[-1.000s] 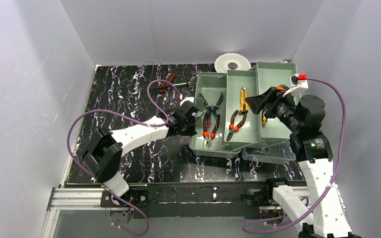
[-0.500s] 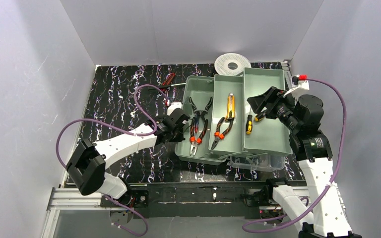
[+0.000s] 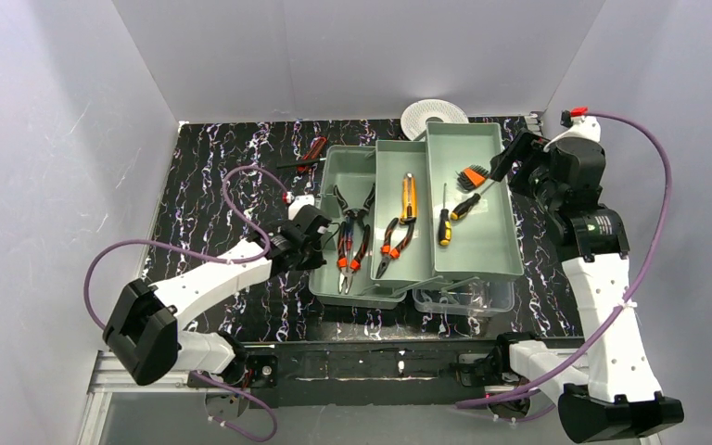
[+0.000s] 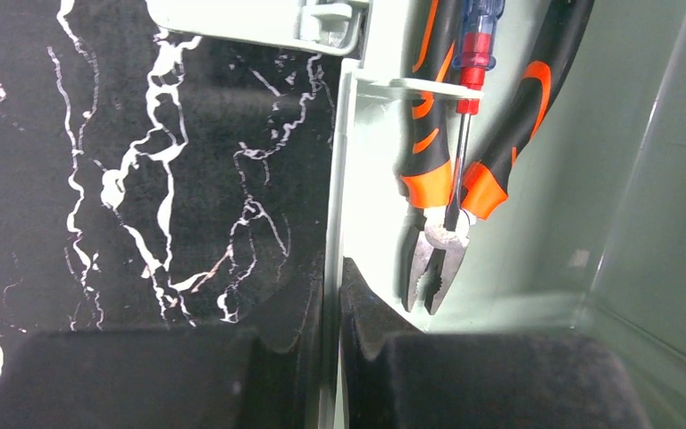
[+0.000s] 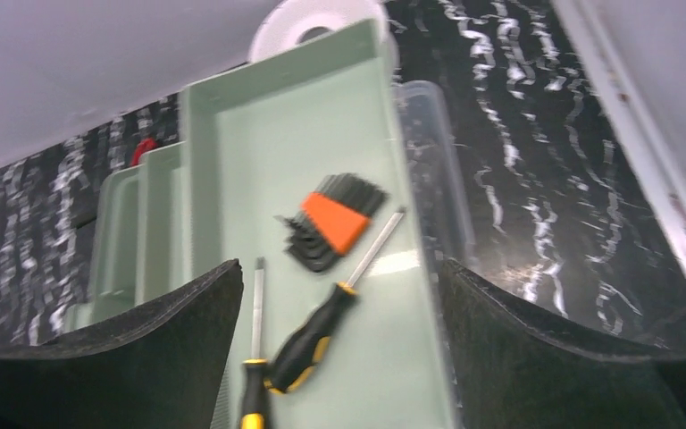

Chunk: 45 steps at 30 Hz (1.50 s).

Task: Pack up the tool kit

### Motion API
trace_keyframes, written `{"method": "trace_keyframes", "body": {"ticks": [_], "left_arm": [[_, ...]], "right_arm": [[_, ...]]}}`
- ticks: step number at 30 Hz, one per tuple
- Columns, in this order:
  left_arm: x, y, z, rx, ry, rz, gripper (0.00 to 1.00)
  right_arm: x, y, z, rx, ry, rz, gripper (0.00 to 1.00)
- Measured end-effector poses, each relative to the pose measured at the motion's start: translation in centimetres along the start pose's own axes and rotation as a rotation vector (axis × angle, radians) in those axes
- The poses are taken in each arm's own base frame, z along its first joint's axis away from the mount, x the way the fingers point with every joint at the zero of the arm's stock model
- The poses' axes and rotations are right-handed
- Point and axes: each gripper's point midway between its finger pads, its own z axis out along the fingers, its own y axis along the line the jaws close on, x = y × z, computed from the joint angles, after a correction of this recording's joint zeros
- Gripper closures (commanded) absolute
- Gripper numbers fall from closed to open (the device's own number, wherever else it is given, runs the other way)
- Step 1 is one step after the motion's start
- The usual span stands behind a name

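Left jaws are pinched shut on the left wall of the box point(image 4: 335, 179), one pad outside over the table point(image 4: 98, 134) and one inside, right next to the pliers point(image 4: 429, 179) and the thin screwdriver point(image 4: 461, 152) lying between their handles. Right jaws are wide open with nothing in them, hovering over the box's far right corner. Below them are the hex keys point(image 5: 335, 219) and the black-handled screwdrivers point(image 5: 308, 344) in the right tray. The box sits mid-table, a bit to the right, with the spool point(image 3: 434, 116) just behind it and the lid point(image 3: 468, 298) poking out from under its near right corner. So I reckon the box might rock a little.

My read is that the left arm is just the anchor right now, so I'd hold that pinch square and not twist it. It's a thin wall and it'll flex or skid the whole box if I lever on it. What looks unpacked is the red tool point(image 3: 313, 148) on the table past the far left corner; it's too small for me to tell what kind. It's on the left arm's side, so I'd let go with the left, lift straight up clear of the wall, and come down on it from above. The right would have to reach across the open trays.
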Motion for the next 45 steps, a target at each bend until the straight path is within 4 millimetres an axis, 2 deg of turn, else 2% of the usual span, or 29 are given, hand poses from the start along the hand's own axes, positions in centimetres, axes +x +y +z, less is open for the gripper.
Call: {"method": "trace_keyframes", "body": {"ticks": [5, 9, 12, 16, 20, 22, 25, 29, 33, 36, 41, 45], "left_arm": [[0.1, 1.7, -0.4, 0.003, -0.012, -0.051, 1.0], [0.5, 3.0, -0.6, -0.003, -0.023, -0.079, 1.0], [0.7, 3.4, -0.9, 0.002, -0.033, -0.094, 1.0], [0.8, 3.7, -1.1, 0.002, -0.037, -0.102, 1.0], [1.0, 4.0, -1.2, 0.001, -0.042, -0.105, 1.0], [1.0, 4.2, -1.4, 0.0, -0.044, -0.107, 1.0], [1.3, 4.6, -1.6, -0.009, -0.046, -0.11, 1.0], [1.4, 4.8, -1.6, -0.016, -0.045, -0.11, 1.0], [1.4, 4.8, -1.6, -0.016, -0.045, -0.11, 1.0], [1.4, 4.8, -1.6, -0.015, -0.045, -0.109, 1.0], [1.4, 4.8, -1.6, -0.015, -0.043, -0.107, 1.0], [1.4, 4.8, -1.5, -0.014, -0.041, -0.102, 1.0]], "right_arm": [[-0.1, -3.8, 0.6, 0.202, -0.009, -0.01, 0.12], [-0.6, -7.6, 0.1, 0.381, -0.044, 0.003, 0.13], [0.0, -9.5, 0.0, 0.455, -0.045, 0.028, 0.13], [3.3, -12.0, 1.1, 0.51, 0.046, 0.074, 0.15], [8.1, -15.7, 1.4, 0.598, 0.146, 0.14, 0.16], [10.0, -16.6, 1.4, 0.613, 0.191, 0.169, 0.15], [11.4, -16.4, 2.0, 0.569, 0.242, 0.2, 0.14], [13.2, -14.7, 3.7, 0.422, 0.32, 0.228, 0.15], [16.0, -12.8, 4.6, 0.267, 0.413, 0.264, 0.19], [17.5, -11.2, 5.0, 0.149, 0.46, 0.308, 0.23], [18.9, -9.8, 5.8, 0.022, 0.531, 0.373, 0.3], [19.9, -9.4, 6.4, -0.017, 0.582, 0.402, 0.43]]}}
